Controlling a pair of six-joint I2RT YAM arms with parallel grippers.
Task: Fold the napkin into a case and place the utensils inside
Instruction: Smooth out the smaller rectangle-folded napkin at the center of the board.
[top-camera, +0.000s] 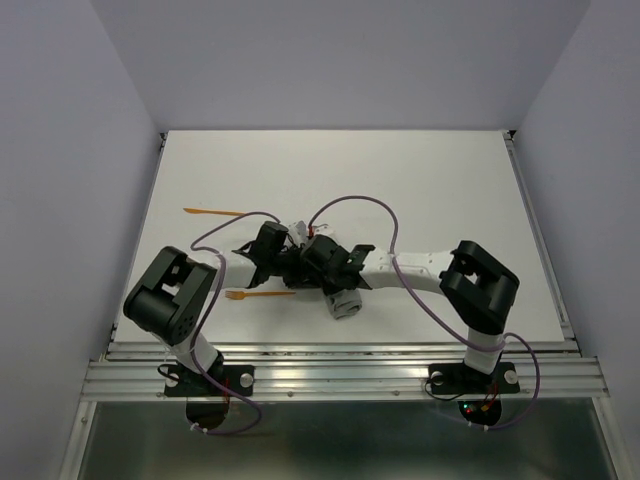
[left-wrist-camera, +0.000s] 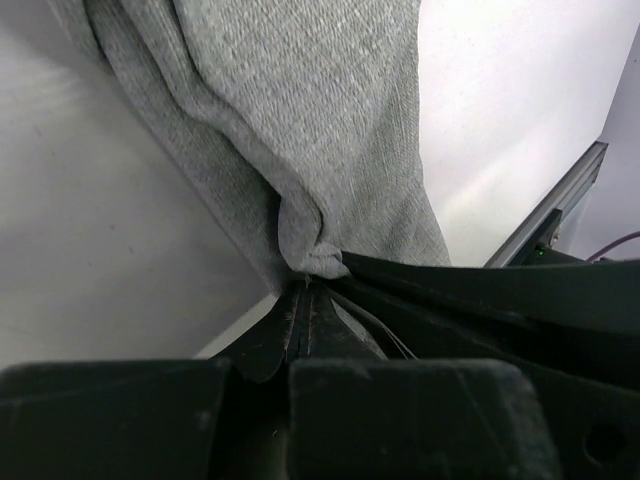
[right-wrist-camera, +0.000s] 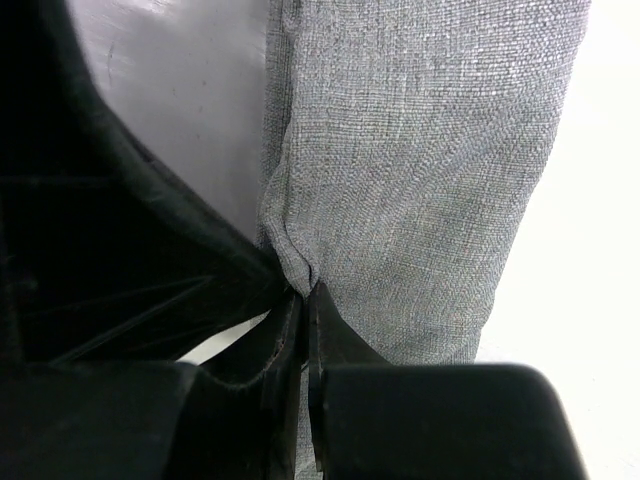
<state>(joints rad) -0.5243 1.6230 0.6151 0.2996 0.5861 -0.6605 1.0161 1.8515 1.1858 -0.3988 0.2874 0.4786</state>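
Both left hand (left-wrist-camera: 305, 290) and right hand (right-wrist-camera: 304, 300) pinch the napkin (left-wrist-camera: 300, 120).

**Desk:** Colours, please.
**Ops:** On my wrist feeds the napkin (left-wrist-camera: 300, 130) reads mid-grey, matte, a fine heathered weave with paler flecks, otherwise plain.
**Desk:** Utensils?
**Ops:** I log the fork (top-camera: 262, 294) as orange and the second utensil (top-camera: 212, 212) as the same orange. The table (top-camera: 420, 180) is plain white.
**Desk:** And the rig?
**Ops:** I see the left gripper (left-wrist-camera: 305, 290) and right gripper (right-wrist-camera: 305, 305) black. The arms (top-camera: 415, 272) have white links and black joints, with purple cables (top-camera: 350, 200). The rail (top-camera: 340, 375) is silver and the walls (top-camera: 60, 150) pale lilac-grey.
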